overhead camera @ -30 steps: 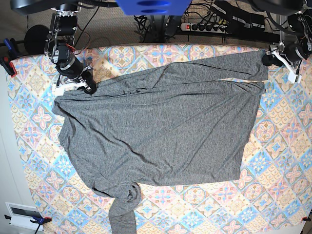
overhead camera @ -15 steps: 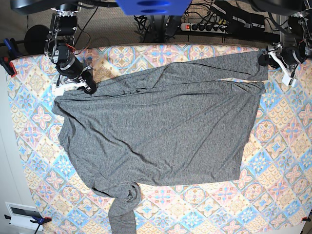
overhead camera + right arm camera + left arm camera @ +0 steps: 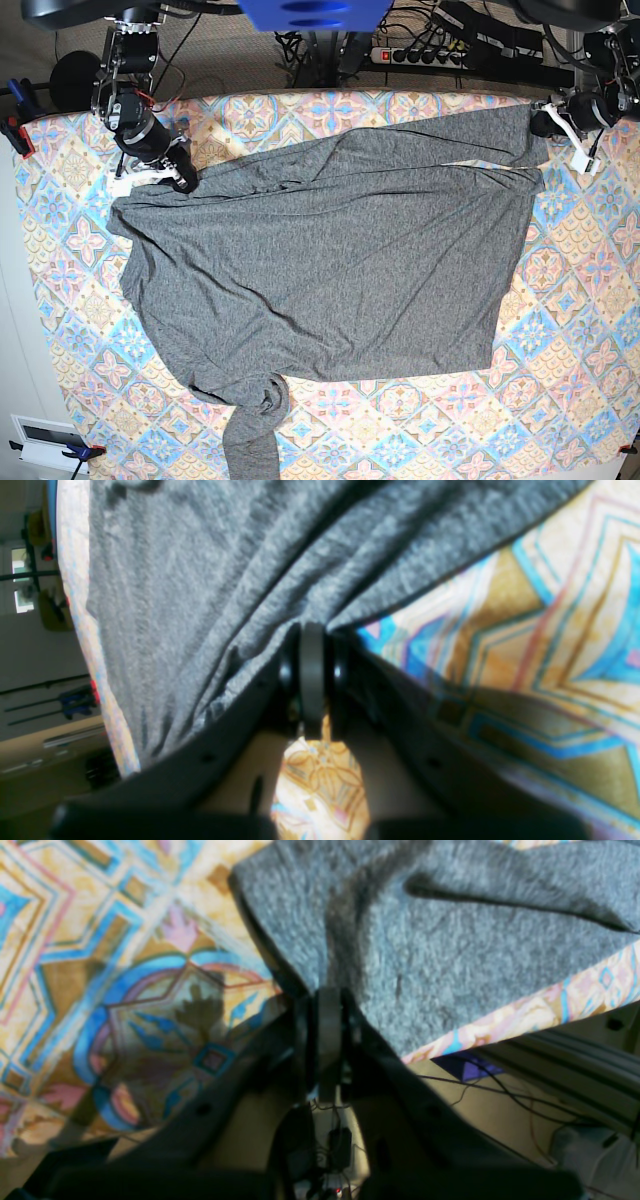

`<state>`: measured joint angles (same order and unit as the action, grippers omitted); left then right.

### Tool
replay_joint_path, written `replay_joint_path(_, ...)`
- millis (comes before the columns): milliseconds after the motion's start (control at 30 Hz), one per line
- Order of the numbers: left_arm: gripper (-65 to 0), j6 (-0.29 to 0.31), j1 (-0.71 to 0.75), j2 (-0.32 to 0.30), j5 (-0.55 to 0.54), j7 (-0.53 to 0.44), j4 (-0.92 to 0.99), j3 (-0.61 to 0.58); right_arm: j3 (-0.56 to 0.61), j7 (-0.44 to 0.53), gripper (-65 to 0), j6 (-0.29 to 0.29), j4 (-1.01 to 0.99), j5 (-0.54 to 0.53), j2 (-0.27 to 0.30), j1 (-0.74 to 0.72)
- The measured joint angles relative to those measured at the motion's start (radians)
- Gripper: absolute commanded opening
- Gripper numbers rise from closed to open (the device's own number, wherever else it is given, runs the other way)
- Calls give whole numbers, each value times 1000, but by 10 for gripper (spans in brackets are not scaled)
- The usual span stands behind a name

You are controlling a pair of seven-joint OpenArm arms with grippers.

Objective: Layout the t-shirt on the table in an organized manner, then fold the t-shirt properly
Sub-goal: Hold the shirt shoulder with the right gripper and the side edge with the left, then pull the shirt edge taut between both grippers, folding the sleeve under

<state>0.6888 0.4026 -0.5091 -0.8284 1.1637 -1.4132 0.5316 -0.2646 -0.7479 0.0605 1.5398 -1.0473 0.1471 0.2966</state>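
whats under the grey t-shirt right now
The t-shirt lies spread on the table, whose diamond-patterned cloth shows all around it. Whatever lies beneath the shirt's body is covered and cannot be seen. One sleeve end is bunched near the front edge.

Lower sleeve of the t-shirt (image 3: 252,450) cut off at the near edge, both wrist views blurred, gripped fabric hidden between the fingers.

The t-shirt (image 3: 330,260) covers the centre of the table (image 3: 580,330), leaving bare patterned margins at the left, right and near edges for passage, while cables and a power strip (image 3: 425,55) crowd the far edge.
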Motion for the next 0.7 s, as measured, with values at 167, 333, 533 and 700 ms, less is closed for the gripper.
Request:
replay_joint_path(167,-650,0,1,0,2,4,-12,0,0,0,-650,3,6,8,0,0)
replay_joint_path(333,-650,3,20,14,14,37,-101,-4,9,-50,-650,33,73,51,-4,7)
replay_joint_path(533,-650,8,71,10,28,17,-237,-12,30,-127,-650,23,126,20,-21,50)
replay_joint_path(700,-650,8,72,-24,21,-22,-265,-8,2,-123,-650,27,142,34,-13,44)
